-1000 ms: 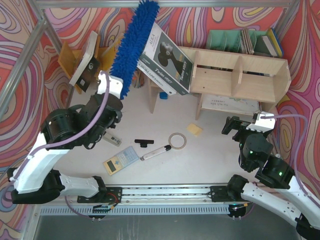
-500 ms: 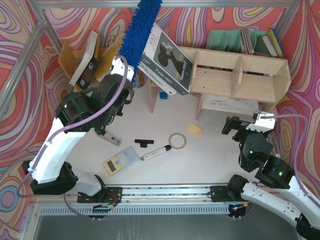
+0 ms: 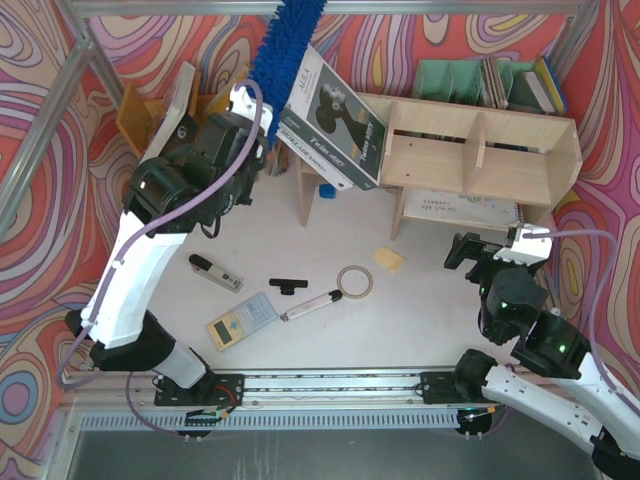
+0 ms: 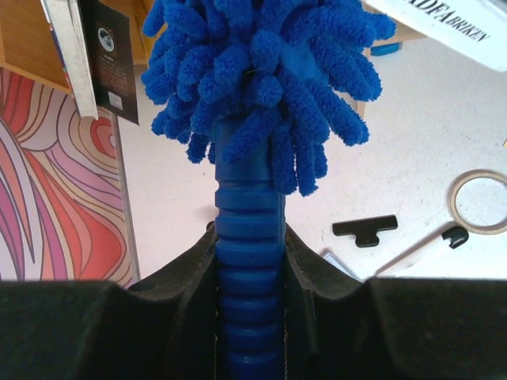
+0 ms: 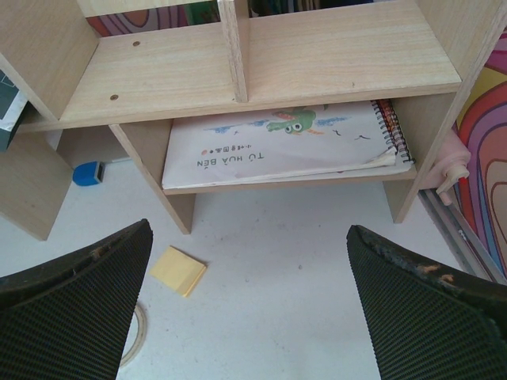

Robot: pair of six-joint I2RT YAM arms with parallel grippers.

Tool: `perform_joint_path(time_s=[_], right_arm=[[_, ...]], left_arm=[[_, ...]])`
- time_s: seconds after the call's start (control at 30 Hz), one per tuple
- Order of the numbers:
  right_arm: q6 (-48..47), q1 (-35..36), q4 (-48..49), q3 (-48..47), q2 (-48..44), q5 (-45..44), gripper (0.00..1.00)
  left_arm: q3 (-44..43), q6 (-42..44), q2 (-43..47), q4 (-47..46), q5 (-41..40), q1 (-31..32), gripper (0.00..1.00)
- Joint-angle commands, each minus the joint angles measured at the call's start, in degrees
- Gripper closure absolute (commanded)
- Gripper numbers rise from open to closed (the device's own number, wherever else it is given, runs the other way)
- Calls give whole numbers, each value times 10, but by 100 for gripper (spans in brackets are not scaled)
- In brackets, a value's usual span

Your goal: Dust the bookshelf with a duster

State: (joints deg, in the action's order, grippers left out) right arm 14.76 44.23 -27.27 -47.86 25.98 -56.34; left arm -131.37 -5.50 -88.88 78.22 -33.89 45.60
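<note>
Duster (image 3: 283,50) stands at the far left, its ribbed blue handle clamped in the jaws of the left gripper (image 4: 249,237). Its fluffy head is by a leaning box (image 3: 335,120) at the left end of the bookshelf (image 3: 470,150). Nearer, the right gripper (image 5: 249,237) hovers with jaws apart, facing a sketchbook (image 5: 277,146) marked "TU HUA BEN".

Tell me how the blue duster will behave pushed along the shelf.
The duster has shaggy, soft-looking strands that should flatten on contact. It seems light: the left gripper holds it raised by the handle alone. The ribbed handle likely resists slipping.
</note>
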Motion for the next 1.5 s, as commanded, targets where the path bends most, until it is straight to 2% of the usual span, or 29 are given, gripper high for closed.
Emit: perform_joint_path(time_s=[0.0, 0.2, 0.3, 0.53, 0.8, 1.13, 1.3, 1.47], right_arm=[[-6, 1, 10, 6, -8, -7, 3], [-6, 0, 10, 7, -14, -6, 3], [-8, 1, 13, 7, -11, -4, 3], [-9, 0, 13, 7, 1, -1, 3], [-8, 1, 12, 7, 7, -10, 3], [-8, 0, 10, 5, 30, -15, 3], [-8, 0, 10, 4, 39, -16, 3], [-8, 1, 9, 4, 43, -17, 3]], left_arm=[[-17, 15, -3, -43, 4, -3, 100], [58, -19, 94, -102, -11, -3, 100], [88, -47, 153, -103, -4, -3, 100], [222, -65, 271, -164, 60, -1, 100], [404, -36, 424, -320, 189, 1, 100], [517, -2, 478, -381, 276, 2, 100], [548, 27, 467, -405, 314, 3, 100], [601, 86, 459, -473, 340, 4, 100]])
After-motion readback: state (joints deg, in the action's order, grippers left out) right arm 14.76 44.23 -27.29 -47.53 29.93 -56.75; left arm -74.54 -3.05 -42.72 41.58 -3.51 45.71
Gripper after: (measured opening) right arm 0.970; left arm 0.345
